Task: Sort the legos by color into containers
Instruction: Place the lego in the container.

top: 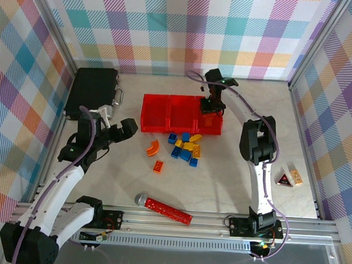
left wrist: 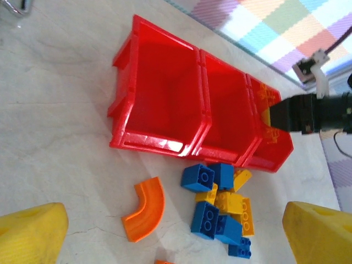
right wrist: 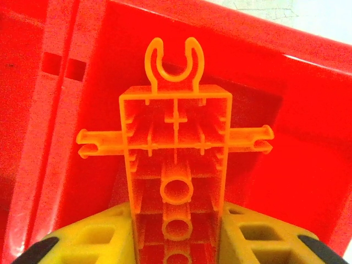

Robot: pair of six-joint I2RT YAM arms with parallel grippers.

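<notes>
Hanging over the rightmost bin (right wrist: 308, 137) of the three red containers (top: 165, 114), the right gripper (top: 211, 105) pinches an orange piece (right wrist: 176, 143) between its yellow fingers (right wrist: 258, 236), though how firmly is hard to tell. The left gripper (top: 123, 128) stands left of the containers, jaws spread wide. The other legos (top: 186, 148) lie heaped just near of the containers, a curved orange one (left wrist: 146, 209) at their left.

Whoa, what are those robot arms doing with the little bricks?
They're sorting bricks by color. The right gripper holds an orange piece over the rightmost of the red containers. The left gripper is open and empty, hanging above the table near the pile of blue and yellow bricks in front of the containers. A curved orange piece lies loose beside that pile.
</notes>
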